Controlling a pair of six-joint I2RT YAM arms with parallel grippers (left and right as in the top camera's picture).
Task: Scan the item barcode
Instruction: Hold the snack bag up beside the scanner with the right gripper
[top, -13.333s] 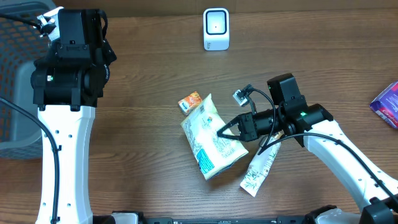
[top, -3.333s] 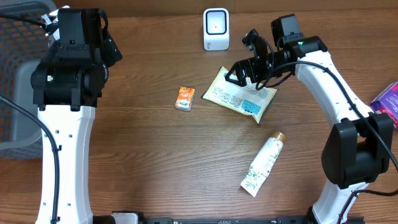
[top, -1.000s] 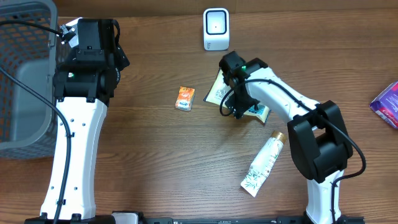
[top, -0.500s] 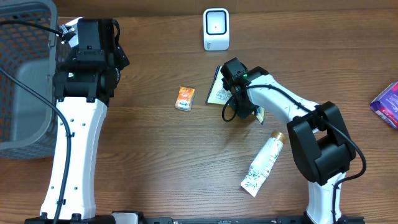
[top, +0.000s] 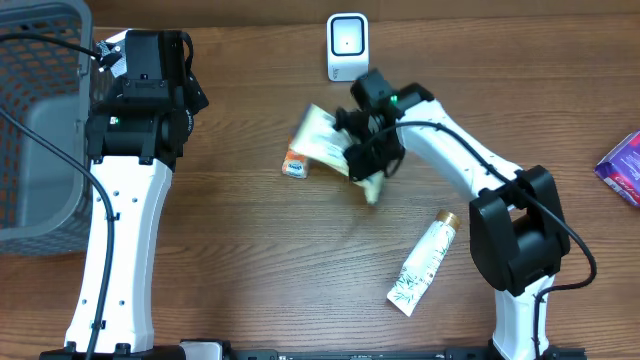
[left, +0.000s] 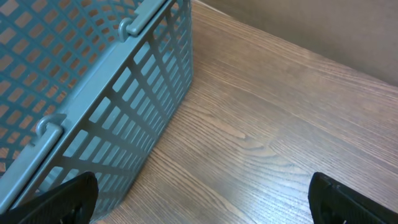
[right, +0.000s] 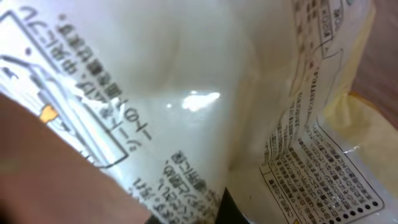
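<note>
The right tool is pressed together on the pouch, pinching it near the white scanner, with the orange packet just beside it. Overhead, the pouch is a pale blur. Only the right wrist view shows its print, with Japanese text and fine-print panels filling the frame. The left tool is spread wide, as its wrist view shows, over the table beside the basket. A tube lies well apart.

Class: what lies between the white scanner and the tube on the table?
In the overhead view, the right arm's fingers, shut on the pale pouch, lie between the scanner and the tube.
</note>
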